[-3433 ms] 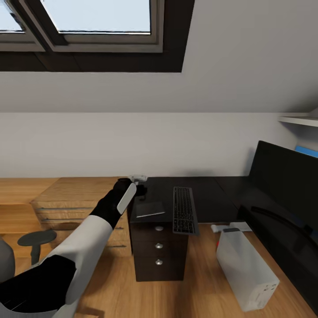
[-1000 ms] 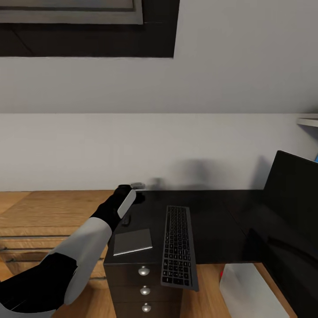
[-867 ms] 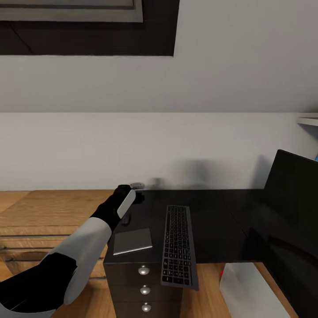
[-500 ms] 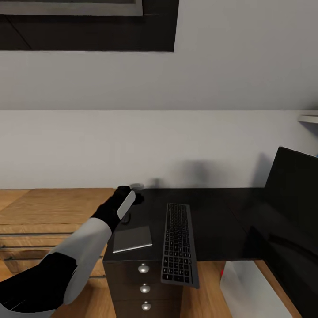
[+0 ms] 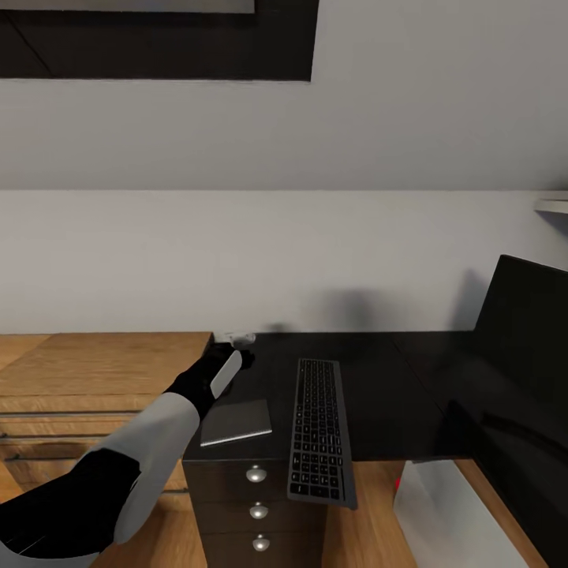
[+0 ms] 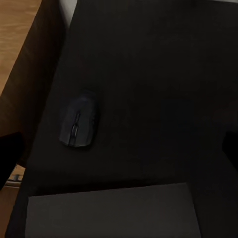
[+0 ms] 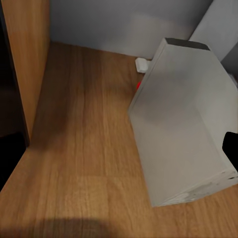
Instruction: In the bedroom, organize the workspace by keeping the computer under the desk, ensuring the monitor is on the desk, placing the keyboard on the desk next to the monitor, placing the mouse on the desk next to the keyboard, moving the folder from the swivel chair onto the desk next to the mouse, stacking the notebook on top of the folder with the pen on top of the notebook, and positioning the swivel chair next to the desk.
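- Desk (image 5: 379, 379): glossy black top runs along the back wall; drawer unit (image 5: 256, 513) with round silver knobs sits under its left end. Light-wood chest of drawers (image 5: 95, 371) stands just left of it.
- Monitor (image 5: 521, 347): black screen at the desk's right end, cut off by the head view's right edge; stand hard to make out against the dark top.
- Computer (image 7: 183, 124): light-grey tower on the wood floor (image 7: 74, 163). The head view catches only a corner at (image 5: 457, 513), below the desk's front edge; the right wrist view gives the whole top face. Can't tell if it is fully under the desk.
- Left arm (image 5: 150, 442): stretched forward from lower left, white forearm and black wrist, ending over the desk's left rear corner. Left gripper (image 5: 237, 347): fingers mostly hidden behind the wrist, so grasp state can't be read; nothing visibly held.
- Keyboard (image 5: 319, 430): on the desk, long axis pointing away from the robot, near end overhanging the front edge.
- Notebook (image 5: 235, 422): grey, flat on the desk just left of the keyboard, apart from it. Left wrist view shows it at (image 6: 111, 210), partly cropped.
- Mouse (image 6: 79, 121): black on black, clear in the left wrist view, on the desktop near the notebook, not touching. In the head view the arm covers that spot.
- Right gripper: dark finger tips at the right wrist view's edges, too little to judge its state.
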`<state>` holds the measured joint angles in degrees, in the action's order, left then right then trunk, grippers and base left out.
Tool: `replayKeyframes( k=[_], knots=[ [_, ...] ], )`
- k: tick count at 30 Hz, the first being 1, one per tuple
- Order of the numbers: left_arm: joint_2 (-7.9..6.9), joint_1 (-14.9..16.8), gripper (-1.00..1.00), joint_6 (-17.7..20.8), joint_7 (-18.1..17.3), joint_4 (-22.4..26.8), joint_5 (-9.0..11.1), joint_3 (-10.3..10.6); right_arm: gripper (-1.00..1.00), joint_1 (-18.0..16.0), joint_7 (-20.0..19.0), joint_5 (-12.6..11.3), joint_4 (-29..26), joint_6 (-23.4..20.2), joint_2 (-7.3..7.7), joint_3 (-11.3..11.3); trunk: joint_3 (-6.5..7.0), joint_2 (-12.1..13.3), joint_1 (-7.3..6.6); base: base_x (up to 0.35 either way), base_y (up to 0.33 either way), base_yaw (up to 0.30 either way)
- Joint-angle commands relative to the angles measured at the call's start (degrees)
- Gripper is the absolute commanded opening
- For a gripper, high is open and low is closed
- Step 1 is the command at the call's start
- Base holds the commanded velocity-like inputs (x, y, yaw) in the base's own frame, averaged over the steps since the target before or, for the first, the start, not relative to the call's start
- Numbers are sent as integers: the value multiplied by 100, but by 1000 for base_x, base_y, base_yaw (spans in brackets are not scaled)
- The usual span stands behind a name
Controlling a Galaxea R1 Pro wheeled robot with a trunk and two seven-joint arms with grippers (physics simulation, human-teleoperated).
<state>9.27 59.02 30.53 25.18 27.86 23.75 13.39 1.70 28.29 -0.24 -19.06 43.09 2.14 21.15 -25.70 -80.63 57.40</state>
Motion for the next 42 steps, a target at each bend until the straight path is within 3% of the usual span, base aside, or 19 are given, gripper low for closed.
replayKeyframes(
  k=[1,35,42],
  knots=[
    [-4,4,100,8,52,1,60,41,100,0,58,-2,-11,-11,6,47,-24,-45,23,0,0,0],
    [-13,3,100,-38,48,-270,66,41,100,1,54,-2,-2,-11,-3,56,-634,-1409,770,0,0,0],
    [-22,3,100,-35,45,-273,68,41,100,0,54,-2,-2,-11,-3,56,-634,-1409,770,0,0,0]
  ],
)
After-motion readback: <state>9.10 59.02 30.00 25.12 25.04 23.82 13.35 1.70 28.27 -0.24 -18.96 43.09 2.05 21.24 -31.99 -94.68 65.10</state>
